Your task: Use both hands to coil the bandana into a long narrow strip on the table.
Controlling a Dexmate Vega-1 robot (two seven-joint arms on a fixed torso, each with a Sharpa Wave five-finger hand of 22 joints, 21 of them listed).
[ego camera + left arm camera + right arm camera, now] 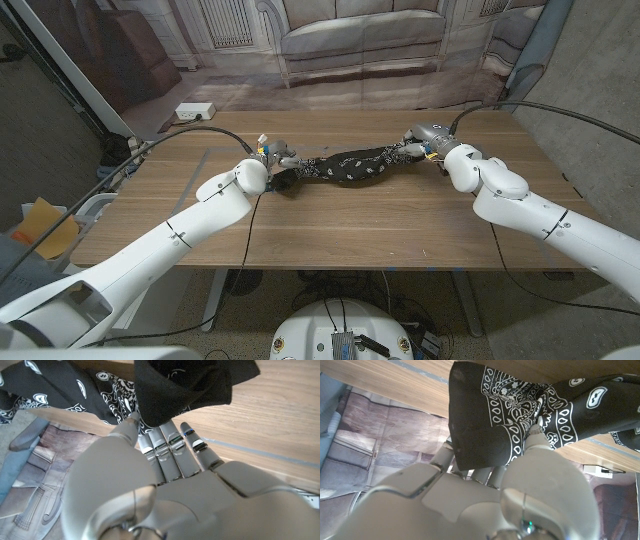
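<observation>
Wooden table (330,225), the largest item, carries the work across its far half; both white arms enter from the near corners and reach toward the far edge. Black bandana (352,165) with white paisley print lies bunched lengthwise between the two hands, already gathered into a loose, uneven band running from left-centre to right-centre of the table, and sagging slightly in the middle. Left hand (272,160) holds one end: in the left wrist view the cloth corner drapes over the extended fingers (172,445) and the thumb closes against it, a pinch grip. Right hand (428,138) holds the opposite end: in the right wrist view a folded corner hangs over the fingers with the thumb (536,435) pressing into the print, again a pinch. Handling, as judged from the folds: the fabric is thin, light and fully limp, offers no stiffness of its own, and will slump or unroll wherever tension is released; it is not fragile, though smooth cloth may slip from a light pinch. The ends are the sensible places to hold, since equal pull from both keeps the band straight while it is twisted or rolled narrower. No containers are present; a small white box-like object (195,110) sits on the table's far left corner, contents not discernible.
</observation>
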